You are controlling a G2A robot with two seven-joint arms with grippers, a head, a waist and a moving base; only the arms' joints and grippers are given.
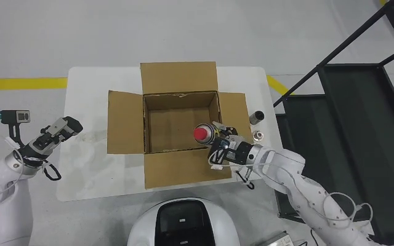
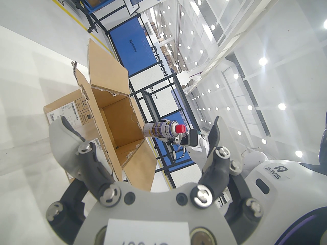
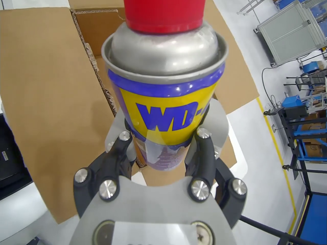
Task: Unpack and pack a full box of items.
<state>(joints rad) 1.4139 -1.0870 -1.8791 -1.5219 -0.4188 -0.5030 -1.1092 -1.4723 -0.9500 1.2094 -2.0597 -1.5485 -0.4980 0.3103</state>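
Red-capped spray can (image 1: 202, 133), pinched low by the right jaws over the right wall of the box (image 1: 172, 128), could tilt or catch the rim; left jaws hang spread, empty.

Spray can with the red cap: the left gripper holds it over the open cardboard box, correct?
Not quite. The right gripper holds the spray can, shut on its body, as the right wrist view shows. The rest stands: it is over the open cardboard box.

Spray can (image 3: 166, 98) — cap (image 3: 163, 1) cropped, right wrist view.
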